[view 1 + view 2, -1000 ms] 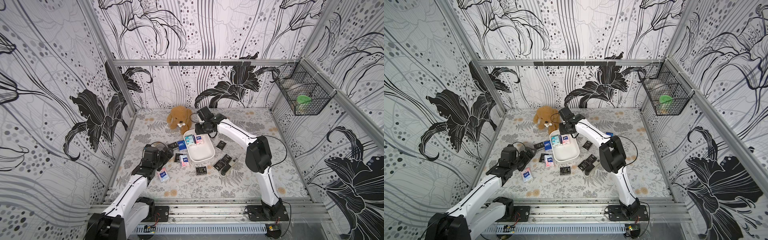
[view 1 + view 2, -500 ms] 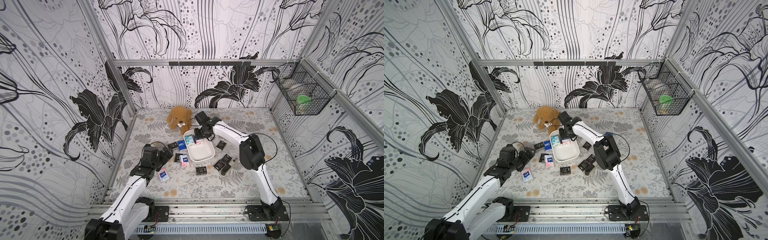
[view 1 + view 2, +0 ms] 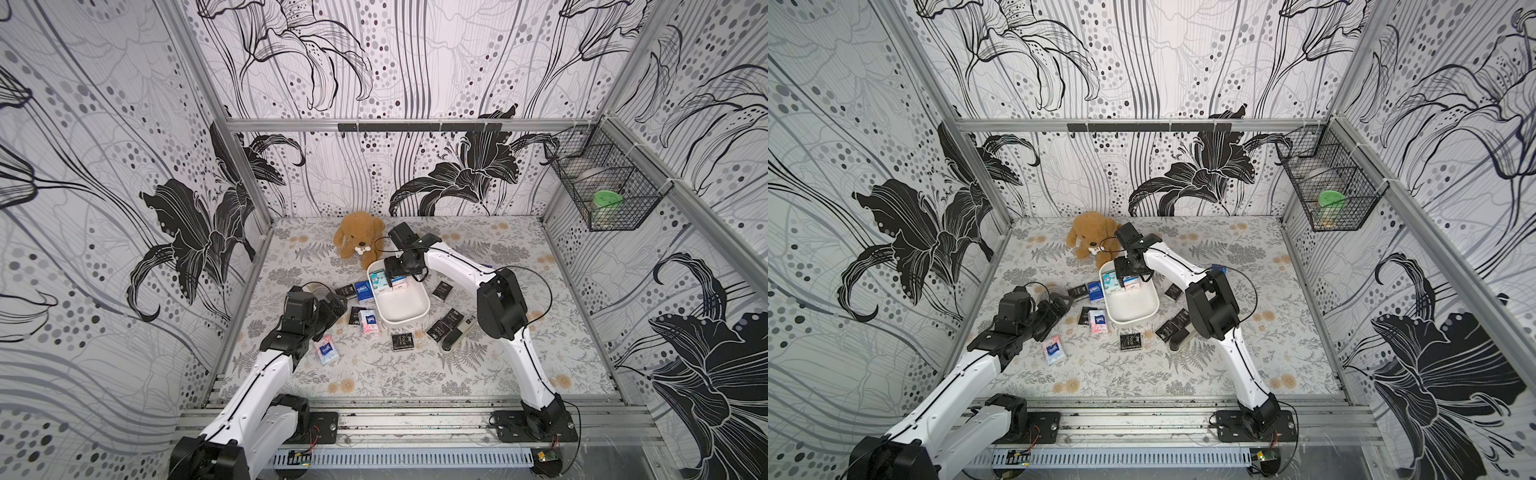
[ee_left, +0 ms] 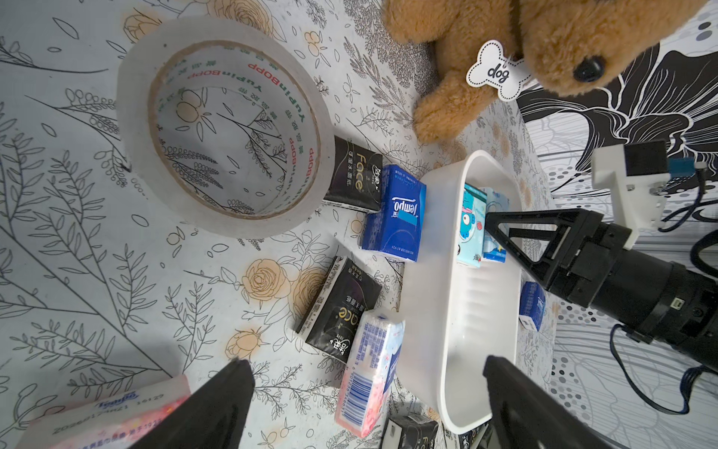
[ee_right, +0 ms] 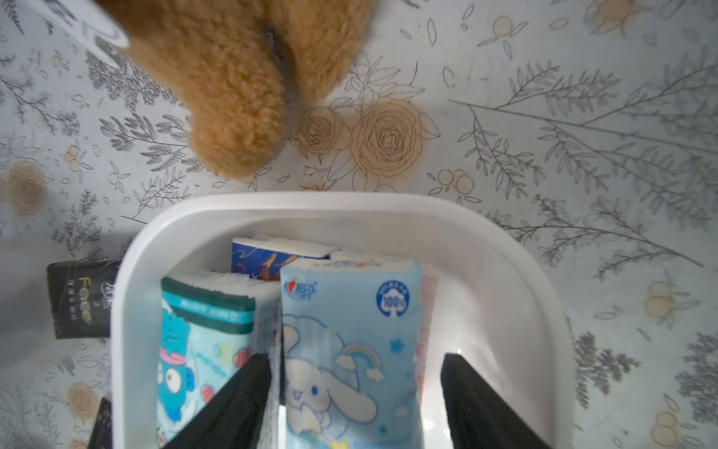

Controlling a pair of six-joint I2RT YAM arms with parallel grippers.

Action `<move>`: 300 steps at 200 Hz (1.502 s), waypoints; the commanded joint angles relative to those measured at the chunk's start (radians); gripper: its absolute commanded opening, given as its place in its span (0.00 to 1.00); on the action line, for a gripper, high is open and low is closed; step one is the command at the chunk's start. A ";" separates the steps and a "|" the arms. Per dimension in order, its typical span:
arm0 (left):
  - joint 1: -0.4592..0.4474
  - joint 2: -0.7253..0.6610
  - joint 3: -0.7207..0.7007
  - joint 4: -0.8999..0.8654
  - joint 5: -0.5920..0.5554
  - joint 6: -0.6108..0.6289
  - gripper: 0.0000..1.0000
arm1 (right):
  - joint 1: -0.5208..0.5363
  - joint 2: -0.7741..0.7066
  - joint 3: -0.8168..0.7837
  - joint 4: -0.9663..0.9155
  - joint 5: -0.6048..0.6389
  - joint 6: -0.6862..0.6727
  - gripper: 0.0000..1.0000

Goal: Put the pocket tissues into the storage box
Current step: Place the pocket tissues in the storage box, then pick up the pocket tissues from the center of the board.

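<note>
Storage box (image 3: pixel 405 308) near half free; pocket tissues (image 3: pixel 379 281) fill far end; plush dog (image 3: pixel 358 235) behind.

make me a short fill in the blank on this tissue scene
1. The rabbit-print light blue packet sits inside the white ____.
2. The plush toy wears a bone-shaped tag reading ____.
3. The left gripper, jaws ____, holds nothing.
4. The black Face packet lies beside a roll of clear ____.

Missing words: storage box; dog; open; tape.
</note>
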 commanded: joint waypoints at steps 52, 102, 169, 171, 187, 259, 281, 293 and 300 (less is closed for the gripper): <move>-0.002 0.088 0.033 0.099 0.068 -0.016 0.97 | -0.028 -0.264 -0.149 -0.012 0.194 0.013 0.80; -0.060 0.121 0.049 0.114 0.047 -0.035 0.97 | -0.152 -0.403 -0.348 0.000 0.227 0.007 0.88; -0.120 0.196 0.120 0.121 0.019 -0.043 0.97 | -0.356 -0.474 -0.575 0.052 0.222 0.024 0.95; -0.122 0.198 0.121 0.121 0.017 -0.043 0.97 | -0.362 -0.474 -0.579 0.053 0.222 0.022 0.96; -0.129 0.205 0.131 0.120 0.012 -0.044 0.97 | -0.403 -0.462 -0.603 0.064 0.222 0.011 0.96; -0.136 0.222 0.146 0.112 0.003 -0.042 0.97 | -0.500 -0.364 -0.567 0.090 0.134 -0.046 0.96; -0.138 0.221 0.149 0.109 0.000 -0.043 0.97 | -0.501 -0.327 -0.533 0.086 0.123 -0.063 0.96; -0.137 0.220 0.151 0.109 -0.001 -0.043 0.97 | -0.501 -0.308 -0.519 0.079 0.134 -0.074 0.95; -0.138 0.218 0.149 0.107 -0.001 -0.043 0.97 | -0.502 -0.303 -0.516 0.078 0.142 -0.079 0.94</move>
